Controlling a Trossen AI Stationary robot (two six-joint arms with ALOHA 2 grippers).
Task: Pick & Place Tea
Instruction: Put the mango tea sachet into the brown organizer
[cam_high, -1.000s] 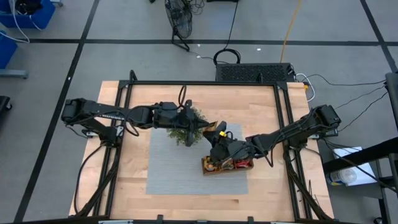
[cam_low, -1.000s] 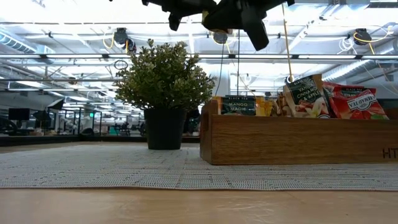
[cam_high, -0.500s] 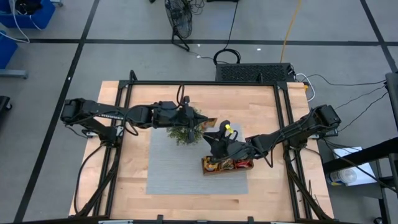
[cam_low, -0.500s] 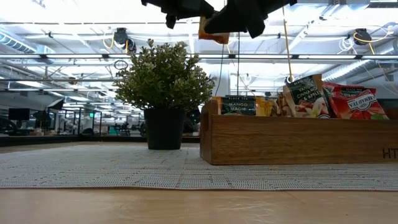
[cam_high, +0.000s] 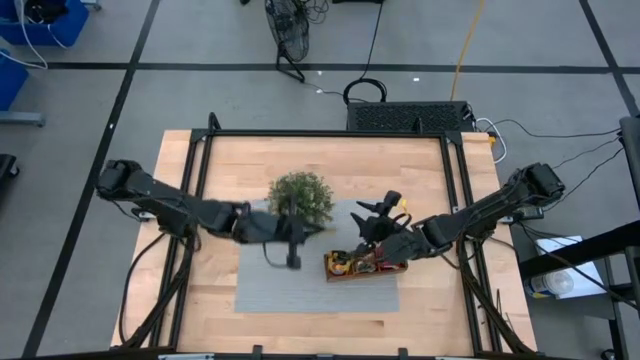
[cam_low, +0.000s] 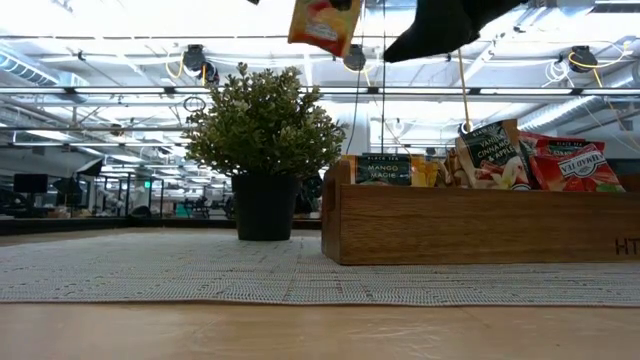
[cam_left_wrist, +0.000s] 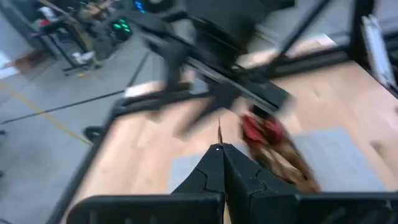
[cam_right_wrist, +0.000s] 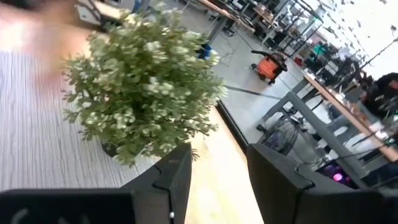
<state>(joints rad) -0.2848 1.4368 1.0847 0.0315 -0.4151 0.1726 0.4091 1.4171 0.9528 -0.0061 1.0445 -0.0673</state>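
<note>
Tea packets (cam_high: 368, 263) sit in the wooden box (cam_high: 327, 268) on the gray mat (cam_high: 270, 290), seen from above. The mat lies on my table (cam_high: 420, 160). The plant (cam_high: 300, 197) stands on the mat, near the box. My left hand (cam_high: 292, 245) is over the mat, just in front of the plant. My right hand (cam_high: 383, 208) is up over the back of the box. From above I cannot make out what either hand has in it. From the low camera, one orange and yellow tea packet (cam_low: 322, 22) hangs high in the air, tilted, above the plant (cam_low: 265, 125). It is well apart from the box (cam_low: 480, 225). More tea packets (cam_low: 500, 155) stand up in the box, some dark green, some red. In my left wrist camera, my left hand (cam_left_wrist: 219, 148) is closed tight on the thin edge of the tea packet (cam_left_wrist: 219, 132). Past it I see a red blur of tea packets (cam_left_wrist: 261, 130) in the box. In my right wrist camera, my right hand (cam_right_wrist: 217, 152) has its fingers (cam_right_wrist: 171, 177) spread apart with nothing between them, and the plant (cam_right_wrist: 143, 99) is close in front.
</note>
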